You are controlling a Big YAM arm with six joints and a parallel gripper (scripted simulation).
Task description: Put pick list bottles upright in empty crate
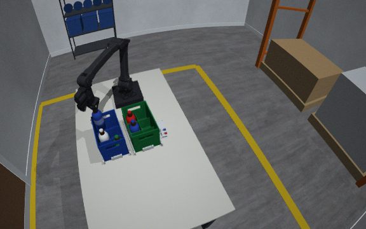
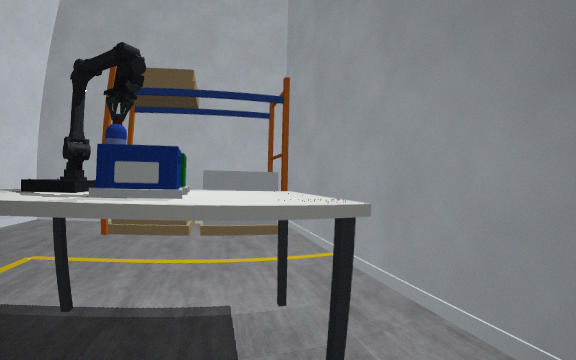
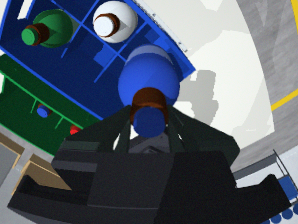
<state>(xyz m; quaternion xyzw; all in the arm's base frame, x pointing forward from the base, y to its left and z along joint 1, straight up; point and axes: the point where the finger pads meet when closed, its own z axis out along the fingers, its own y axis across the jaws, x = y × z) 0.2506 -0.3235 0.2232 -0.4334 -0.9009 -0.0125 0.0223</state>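
Observation:
My gripper [image 1: 93, 109] is shut on the cap of a blue-labelled bottle [image 1: 98, 119] and holds it upright, partly raised out of the far compartment of the blue crate [image 1: 110, 135]. It also shows in the side view [image 2: 116, 134] and in the wrist view [image 3: 149, 83]. A white-labelled bottle [image 1: 103, 135] and a green-labelled bottle [image 1: 116, 138] stand in the blue crate. The green crate [image 1: 140, 126] to its right holds a red-labelled bottle [image 1: 130, 117] and a blue-labelled bottle [image 1: 134, 126]. The pick list [image 1: 163, 128] lies right of the green crate; its marks are too small to read.
The arm's black base [image 1: 127, 94] sits behind the two crates. Both crates stand side by side near the table's far left. A shelf with blue bins [image 1: 89, 19] stands behind the table, boxes and orange racking [image 1: 300, 70] to the right.

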